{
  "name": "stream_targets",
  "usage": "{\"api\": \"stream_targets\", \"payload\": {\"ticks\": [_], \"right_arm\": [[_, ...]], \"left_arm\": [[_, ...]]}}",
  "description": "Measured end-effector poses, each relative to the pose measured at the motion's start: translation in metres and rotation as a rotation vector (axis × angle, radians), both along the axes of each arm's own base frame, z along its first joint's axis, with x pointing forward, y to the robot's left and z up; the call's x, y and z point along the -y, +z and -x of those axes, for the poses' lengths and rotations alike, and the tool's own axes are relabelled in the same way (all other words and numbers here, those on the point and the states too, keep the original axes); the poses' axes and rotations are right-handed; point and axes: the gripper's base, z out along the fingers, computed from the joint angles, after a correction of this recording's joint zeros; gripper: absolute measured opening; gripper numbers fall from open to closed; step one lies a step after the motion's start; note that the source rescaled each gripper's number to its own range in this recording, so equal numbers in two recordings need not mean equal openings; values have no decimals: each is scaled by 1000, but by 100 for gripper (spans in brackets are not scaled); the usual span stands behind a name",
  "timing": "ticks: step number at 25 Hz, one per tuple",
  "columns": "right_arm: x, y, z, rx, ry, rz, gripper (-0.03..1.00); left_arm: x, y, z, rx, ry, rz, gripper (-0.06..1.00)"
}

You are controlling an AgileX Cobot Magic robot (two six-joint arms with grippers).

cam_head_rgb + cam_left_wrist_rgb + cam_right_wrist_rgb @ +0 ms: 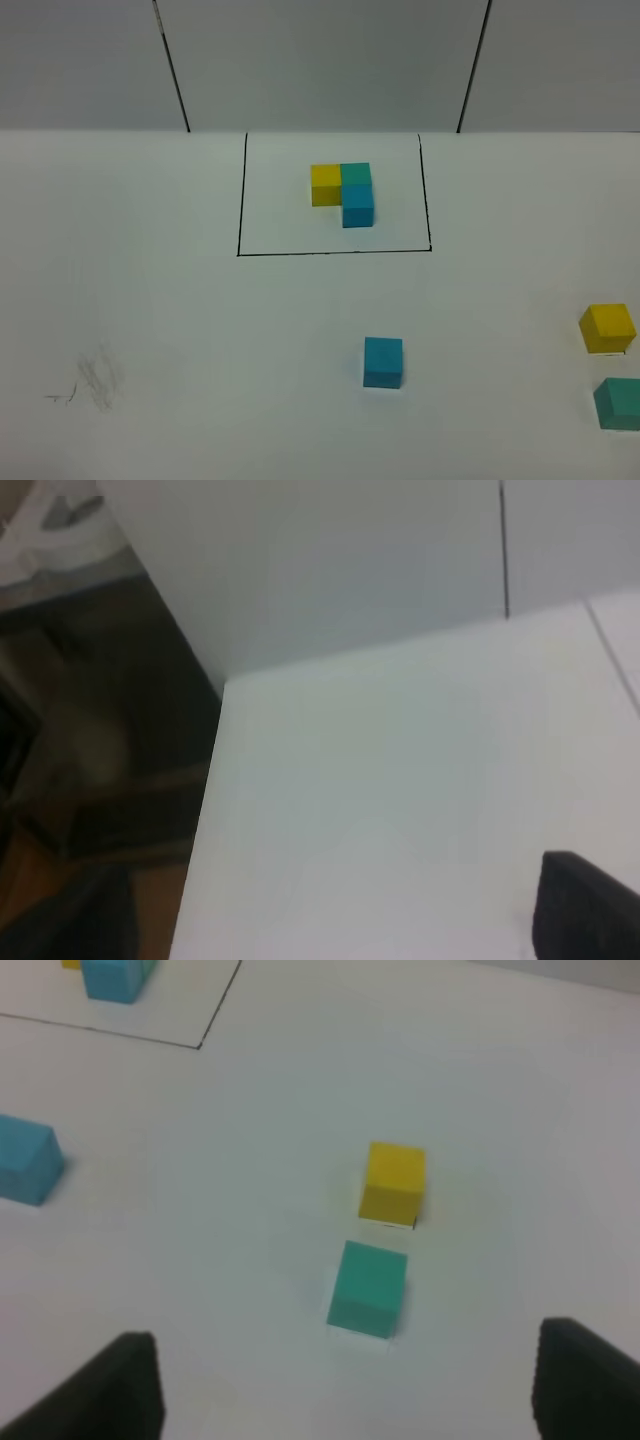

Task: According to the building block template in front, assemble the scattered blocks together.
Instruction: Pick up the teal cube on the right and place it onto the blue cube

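Observation:
The building block template (345, 190) sits at the back middle inside a thin black outline (240, 200): yellow, teal-green and blue cubes joined in an L. Of the scattered blocks, the blue one (383, 362) lies alone at the front middle. The yellow one (607, 328) and the teal-green one (620, 403) lie near the right edge. The exterior high view shows neither gripper. My right gripper (350, 1390) hovers open just short of the teal-green cube (367, 1288), with the yellow cube (395, 1182) behind it. My left gripper (340, 920) is open and empty over bare table.
The left wrist view shows the table's far left corner (225, 685), with dark floor (90, 750) beyond it. Grey wall panels (320, 60) with dark seams stand behind the table. Faint scuff marks (95, 380) mark the front left of the table.

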Motion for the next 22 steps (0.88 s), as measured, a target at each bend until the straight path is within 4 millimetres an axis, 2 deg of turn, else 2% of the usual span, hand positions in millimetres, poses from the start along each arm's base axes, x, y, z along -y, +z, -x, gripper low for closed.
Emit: {"api": "stream_targets", "payload": {"ticks": [3,6,14,22], "right_arm": [[0,0,0,0,0,0,58],[0,0,0,0,0,0,58],[0,0,0,0,0,0,58],[0,0,0,0,0,0,58]], "left_arm": [[3,-7,13,-9,22,117,89],[4,-25,13,-68,32,184,89],[8,-92,14,-67,30,276,87],[6,-118,0,-118,51,292,85]]}}
